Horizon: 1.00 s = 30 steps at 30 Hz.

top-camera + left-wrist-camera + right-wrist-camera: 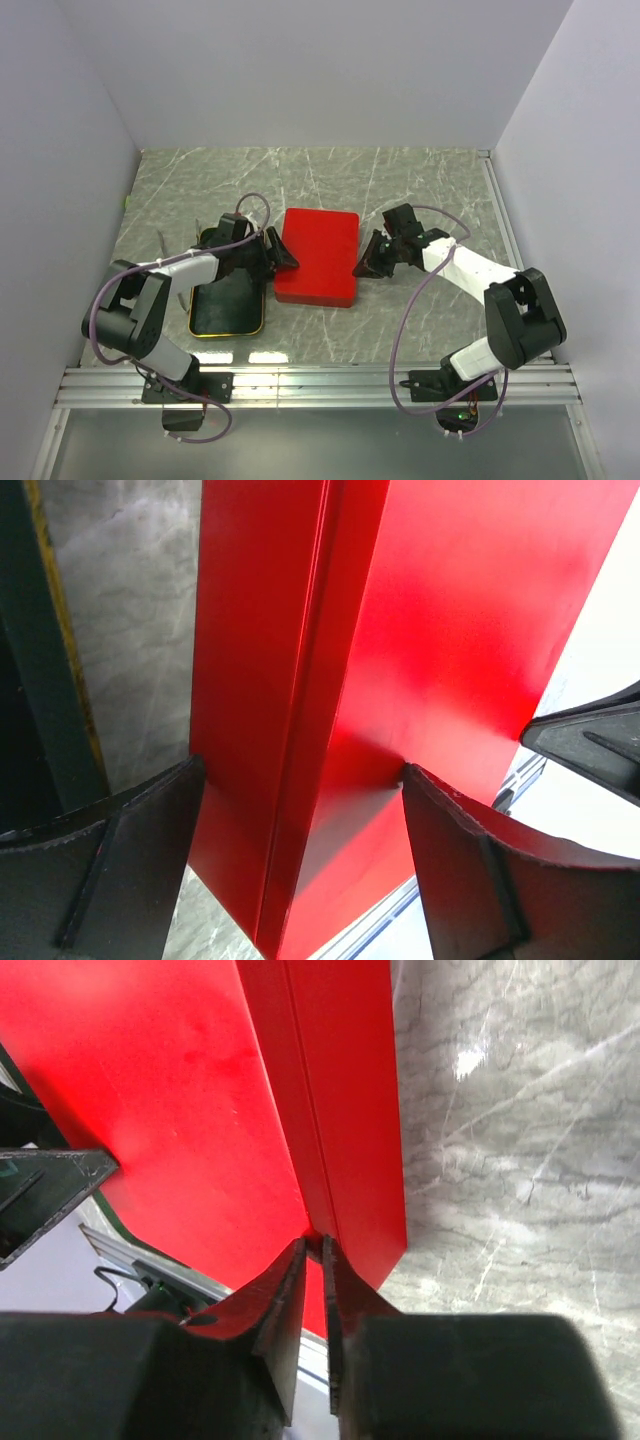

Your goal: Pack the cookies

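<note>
Top view: red box point(318, 255) lay closed on tabletop point(420, 190), between left gripper point(283, 255) and right gripper point(365, 265). No cookies seen, likely inside.
Left wrist: jaws apart, box edge between them.
Right wrist: jaws together, tips at box seam.
Judged cookies light, brittle: pinch edges gently.

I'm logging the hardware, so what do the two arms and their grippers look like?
The left arm and right arm have white links, black joints and a looping mauve cable each. The left gripper and right gripper carry black wedge-shaped fingers.
</note>
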Each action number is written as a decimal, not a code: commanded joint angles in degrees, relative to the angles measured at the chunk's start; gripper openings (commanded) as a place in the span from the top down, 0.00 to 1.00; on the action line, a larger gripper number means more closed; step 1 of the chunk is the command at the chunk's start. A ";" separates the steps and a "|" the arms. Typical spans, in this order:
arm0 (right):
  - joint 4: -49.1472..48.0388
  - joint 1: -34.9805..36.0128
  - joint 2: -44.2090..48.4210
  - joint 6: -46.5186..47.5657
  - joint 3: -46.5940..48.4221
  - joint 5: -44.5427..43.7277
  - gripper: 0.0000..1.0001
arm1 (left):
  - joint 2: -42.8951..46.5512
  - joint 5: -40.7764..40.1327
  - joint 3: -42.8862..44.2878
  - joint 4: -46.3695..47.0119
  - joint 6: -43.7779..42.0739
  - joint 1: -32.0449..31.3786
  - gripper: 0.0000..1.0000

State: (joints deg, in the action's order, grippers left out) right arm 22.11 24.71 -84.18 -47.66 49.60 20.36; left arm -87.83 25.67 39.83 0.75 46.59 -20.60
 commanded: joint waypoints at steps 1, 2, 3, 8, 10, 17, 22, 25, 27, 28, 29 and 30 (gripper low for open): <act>0.21 0.16 -1.16 1.34 2.43 -2.16 0.75 | -3.30 -0.71 1.82 -3.21 -0.80 -1.02 0.17; 0.56 0.08 -1.07 1.60 2.60 -2.34 0.73 | -3.66 -0.88 2.00 -3.39 -0.62 -1.11 0.17; 1.18 0.08 -0.98 2.04 3.04 -2.60 0.72 | -4.01 -1.15 2.09 -4.00 -0.71 -1.11 0.17; 2.76 -0.63 0.16 3.27 3.83 -4.27 0.65 | -4.81 -1.24 3.14 -4.80 -1.15 -1.11 0.16; 3.73 -0.98 0.68 3.80 4.27 -4.80 0.59 | -4.54 -0.97 3.76 -5.24 -1.15 -1.11 0.16; 9.26 -2.91 4.72 7.31 6.91 -9.89 0.47 | -2.35 -2.73 6.57 -9.01 -2.20 -1.02 0.12; 12.60 -4.85 6.92 8.90 10.59 -12.01 0.45 | 0.46 -4.75 8.41 -11.65 -2.82 -0.32 0.10; 13.14 -5.37 6.84 9.51 13.76 -10.44 0.47 | 2.30 -6.94 10.25 -14.37 -3.43 0.03 0.04; 11.39 -5.64 5.96 10.04 16.04 -8.07 0.51 | 4.23 -9.31 11.84 -17.09 -3.43 0.12 0.03; 10.77 -5.90 5.44 9.95 16.83 -5.71 0.55 | 5.03 -9.85 12.28 -17.97 -3.52 0.12 0.03; 9.98 -6.51 4.13 9.61 17.71 -4.20 0.58 | 5.82 -10.46 12.72 -18.68 -3.52 0.12 0.03; 8.06 -6.95 3.24 9.34 19.20 -2.71 0.66 | 7.48 -11.25 13.16 -19.81 -3.43 0.12 0.03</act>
State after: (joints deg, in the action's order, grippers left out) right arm 33.74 19.05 -79.33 -38.96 64.40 13.17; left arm -85.23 18.31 49.45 -15.55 44.40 -20.69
